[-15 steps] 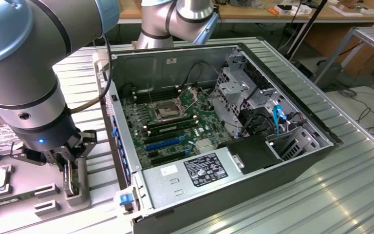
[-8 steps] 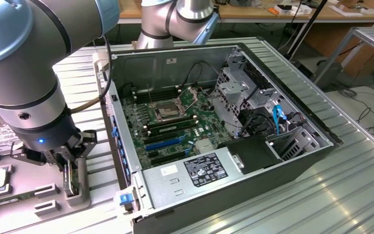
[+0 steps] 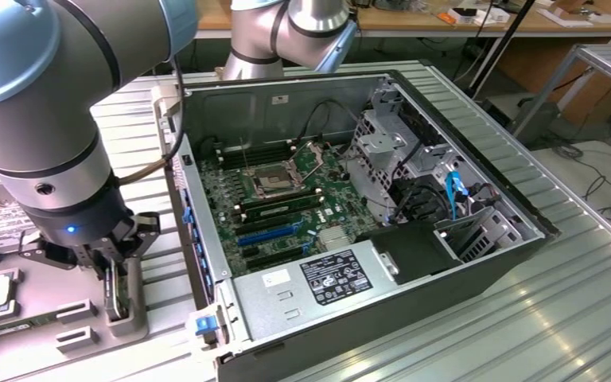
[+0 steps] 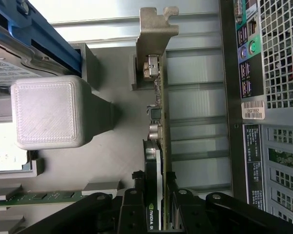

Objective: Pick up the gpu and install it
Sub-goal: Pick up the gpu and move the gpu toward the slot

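The gpu [image 4: 161, 122] is held on edge between the jaws, which are closed narrowly against its two flat faces. Its silver bracket [image 4: 155, 34] is at the end farthest from the jaws. The card is outside the computer case [image 3: 274, 99], just beside the case's rear wall, on the exterior view's left of it. Its lower edge is at a grey holder [image 3: 127, 322] beside the case; whether it is seated there cannot be told. The case is laid open on the ribbed worktop [image 3: 571, 318], with the motherboard [image 3: 284, 203] exposed inside.
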### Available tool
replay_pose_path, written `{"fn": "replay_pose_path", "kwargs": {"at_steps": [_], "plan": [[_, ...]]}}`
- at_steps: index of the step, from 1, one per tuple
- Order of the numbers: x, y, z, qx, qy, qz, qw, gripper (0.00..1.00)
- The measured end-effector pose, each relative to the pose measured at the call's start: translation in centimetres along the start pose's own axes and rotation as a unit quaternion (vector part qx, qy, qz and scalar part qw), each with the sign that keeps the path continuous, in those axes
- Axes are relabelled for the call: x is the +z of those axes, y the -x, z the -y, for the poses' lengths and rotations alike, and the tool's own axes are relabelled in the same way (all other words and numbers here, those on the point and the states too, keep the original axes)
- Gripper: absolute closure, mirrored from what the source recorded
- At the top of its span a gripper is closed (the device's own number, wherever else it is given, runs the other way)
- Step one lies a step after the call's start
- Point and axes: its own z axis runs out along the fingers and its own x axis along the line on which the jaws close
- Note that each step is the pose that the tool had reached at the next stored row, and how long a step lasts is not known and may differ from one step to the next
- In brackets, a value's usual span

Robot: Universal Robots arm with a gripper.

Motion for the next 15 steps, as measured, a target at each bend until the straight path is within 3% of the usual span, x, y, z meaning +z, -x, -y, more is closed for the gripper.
{"fn": "replay_pose_path", "kwargs": {"at_steps": [10,15], "plan": [[-0.05,0.21,-0.02,0.0,-0.0002,-0.0001,1.0,0.73],[-0.95,0.22,-0.06,0.0,0.0,-0.0002,1.0,0.73]]}}
